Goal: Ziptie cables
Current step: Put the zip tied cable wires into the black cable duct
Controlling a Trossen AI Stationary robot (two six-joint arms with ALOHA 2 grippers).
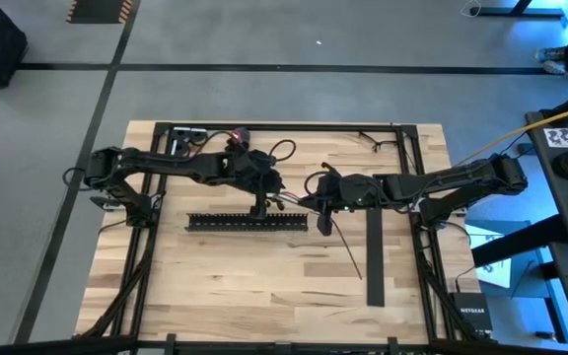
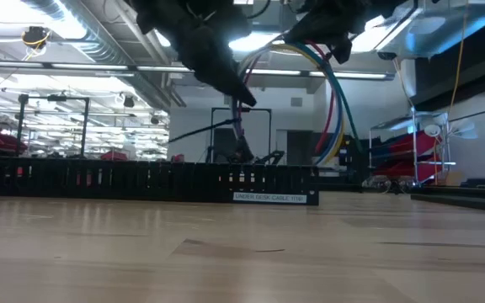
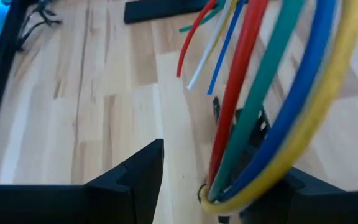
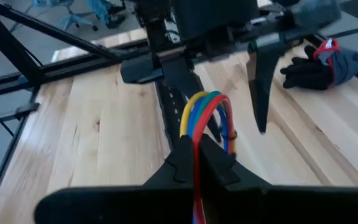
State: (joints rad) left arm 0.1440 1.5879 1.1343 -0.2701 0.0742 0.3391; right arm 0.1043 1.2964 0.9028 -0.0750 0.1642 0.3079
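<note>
right gripper (image 4: 194,163) is clamped on the cables (image 4: 207,115) (red, yellow, blue, green), holding them in an arch above the slotted cable tray (image 1: 247,222). left gripper (image 3: 222,180), fingers half apart, stands around the same bundle well above the tray.

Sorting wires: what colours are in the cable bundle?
Red, green, blue, yellow, white thin flexible cables; left wrist view shows best.

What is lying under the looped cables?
Bare wood of the table shows beneath the cables, with the loose wire ends hanging free above it. The long black slotted bar lies close by. The spot directly under the right end effector is covered.
</note>
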